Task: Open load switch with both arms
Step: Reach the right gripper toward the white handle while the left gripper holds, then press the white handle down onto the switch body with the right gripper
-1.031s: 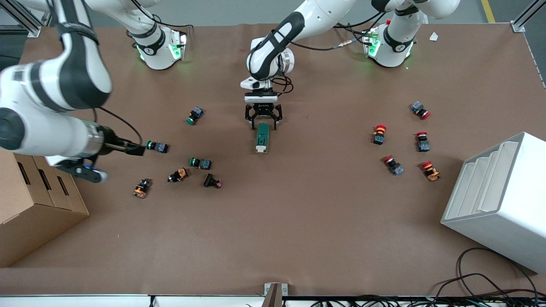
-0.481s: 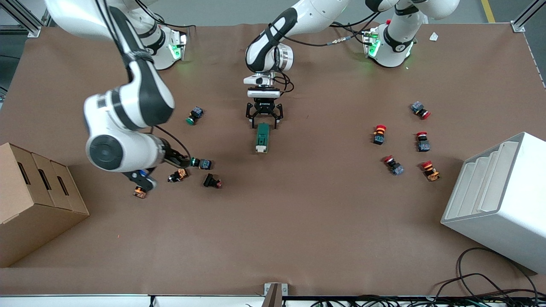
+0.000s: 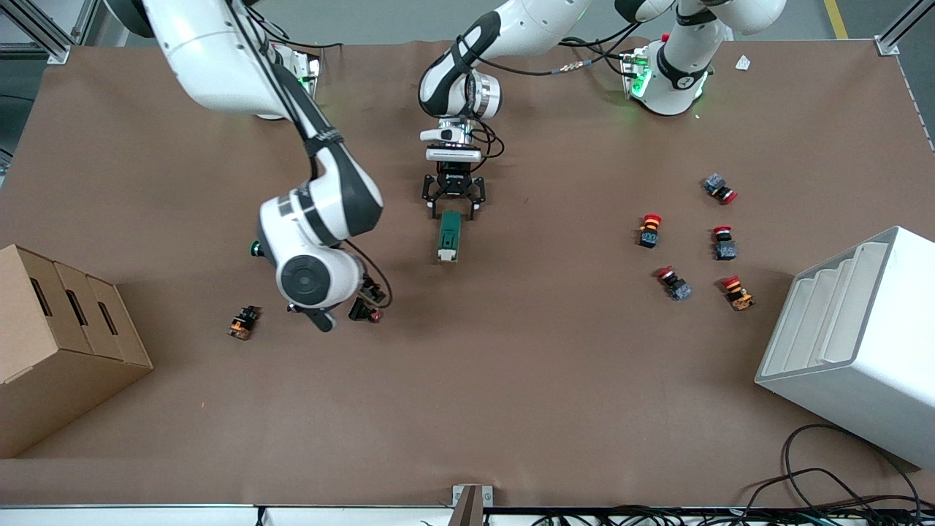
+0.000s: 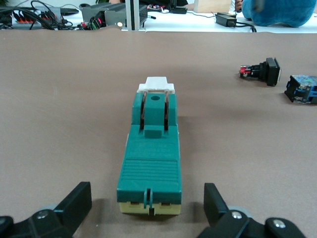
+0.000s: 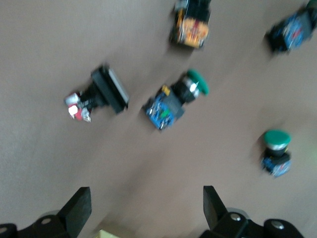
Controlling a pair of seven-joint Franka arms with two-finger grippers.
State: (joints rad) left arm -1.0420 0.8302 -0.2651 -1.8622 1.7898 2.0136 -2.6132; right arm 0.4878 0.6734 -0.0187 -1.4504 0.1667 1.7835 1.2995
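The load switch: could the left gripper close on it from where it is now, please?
Probably yes: the left gripper is open, its fingers either side of the load switch's end, with nothing between them.

load switch (image 3: 448,236) | dark green oblong block, white toggle end toward the front camera | lies flat mid-bench, nearer the robots' edge | ungripped, base end between open left pincer (image 3: 453,204) fingers

Right gripper (image 5: 143,210) hangs over brown table (image 5: 44,54), fingers (image 5: 79,206) spread apart, nothing between them. Below lie three green-capped pushbuttons (image 5: 176,99) (image 5: 275,151), one black-flanged switch (image 5: 99,94), and one orange-bodied unit (image 5: 190,25).
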